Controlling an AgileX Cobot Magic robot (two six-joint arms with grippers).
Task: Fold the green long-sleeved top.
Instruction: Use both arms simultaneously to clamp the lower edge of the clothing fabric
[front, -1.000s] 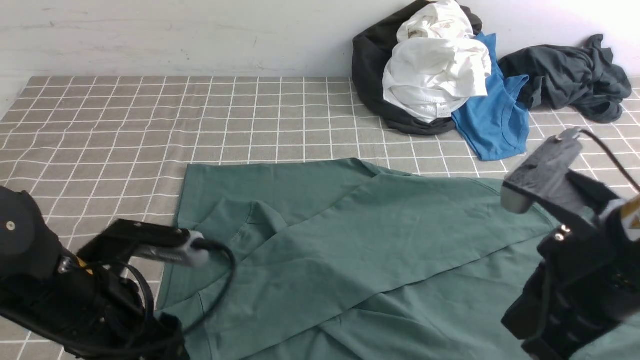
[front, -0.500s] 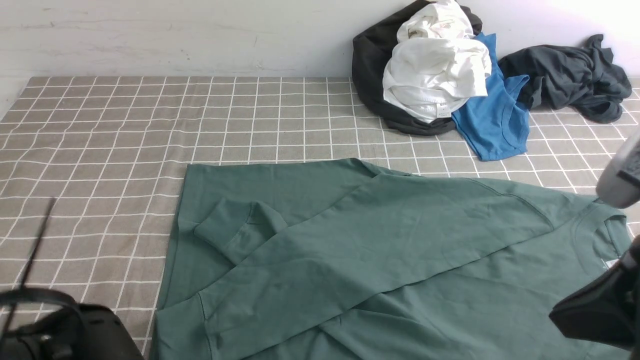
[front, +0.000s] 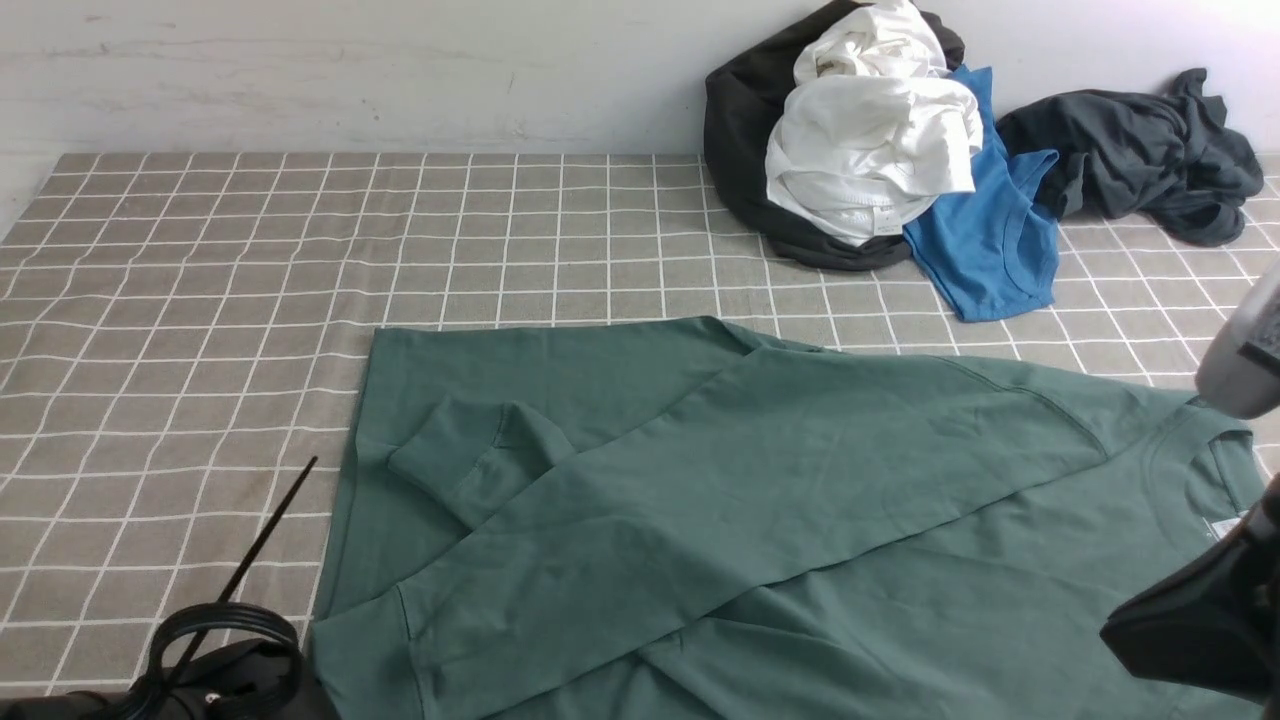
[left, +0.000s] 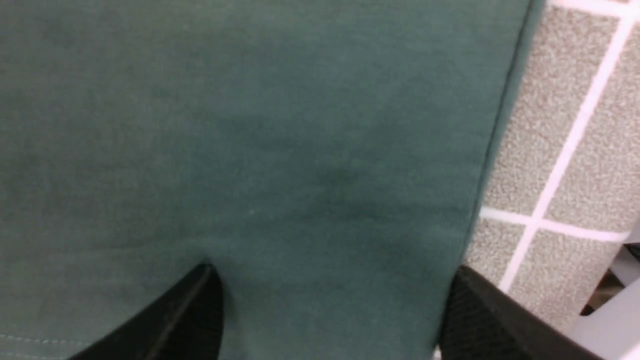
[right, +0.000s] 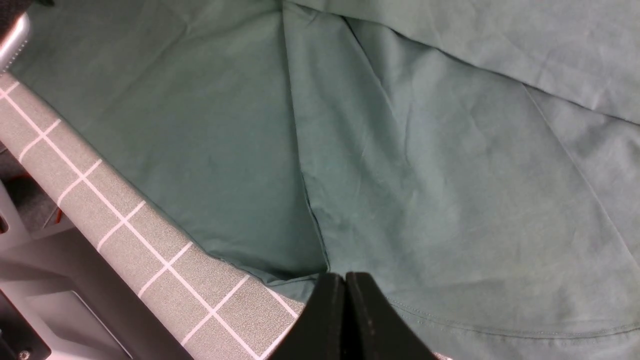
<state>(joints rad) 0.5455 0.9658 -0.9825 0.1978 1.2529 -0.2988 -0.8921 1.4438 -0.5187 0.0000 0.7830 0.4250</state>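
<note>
Left wrist view: left gripper (left: 332, 305) jaws spread wide over green long-sleeved top (left: 250, 150), near its edge by checked tablecloth (left: 565, 100). Front view: top lies flat, centre to right, sleeve folded across body; white neck label (front: 1224, 528) unreadable; clothes pile (front: 870, 150) behind. Right wrist view: right gripper (right: 345, 295) jaws pressed closed, tips high above top.

On checked cloth (front: 200, 300), green long-sleeved top (front: 760, 520) spread flat; clothes heap (front: 880, 150) against wall (front: 300, 70), far right
</note>
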